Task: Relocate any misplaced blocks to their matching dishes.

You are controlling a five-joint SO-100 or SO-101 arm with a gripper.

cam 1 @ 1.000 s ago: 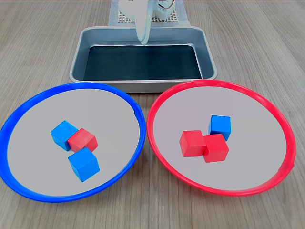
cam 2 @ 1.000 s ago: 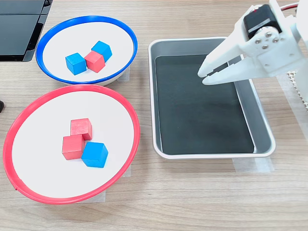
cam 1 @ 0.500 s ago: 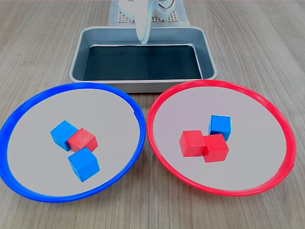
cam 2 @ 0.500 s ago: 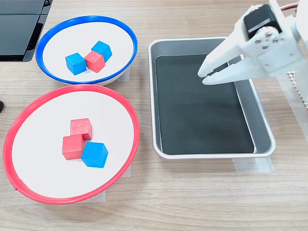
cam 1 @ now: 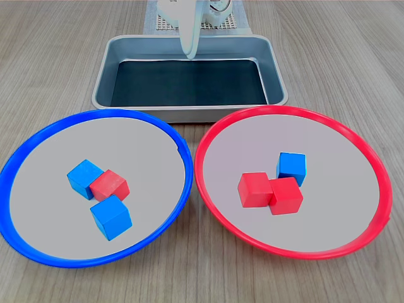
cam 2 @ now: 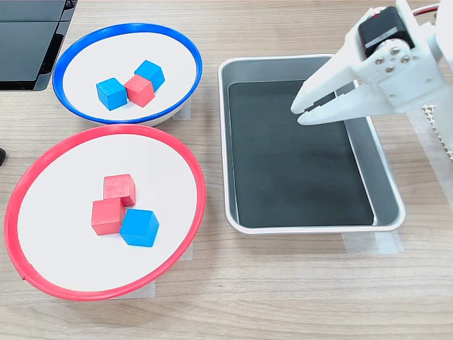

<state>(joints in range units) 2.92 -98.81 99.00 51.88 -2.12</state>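
A red block (cam 1: 110, 185) (cam 2: 139, 90) lies in the blue-rimmed dish (cam 1: 139, 151) (cam 2: 170, 53), wedged between two blue cubes. A blue block (cam 1: 291, 167) (cam 2: 139, 227) lies in the red-rimmed dish (cam 1: 341, 164) (cam 2: 56, 177), touching two red cubes. My white gripper (cam 1: 189, 54) (cam 2: 297, 114) hangs above the far part of the silver tray, well away from both dishes. Its fingertips sit close together with nothing between them.
The rectangular silver tray (cam 1: 104, 82) (cam 2: 386, 191) with a dark bottom stands behind the dishes in the first exterior view. A white mesh pad (cam 1: 163, 24) lies behind it under the arm's base. A black device (cam 2: 28, 42) sits at the second exterior view's upper left.
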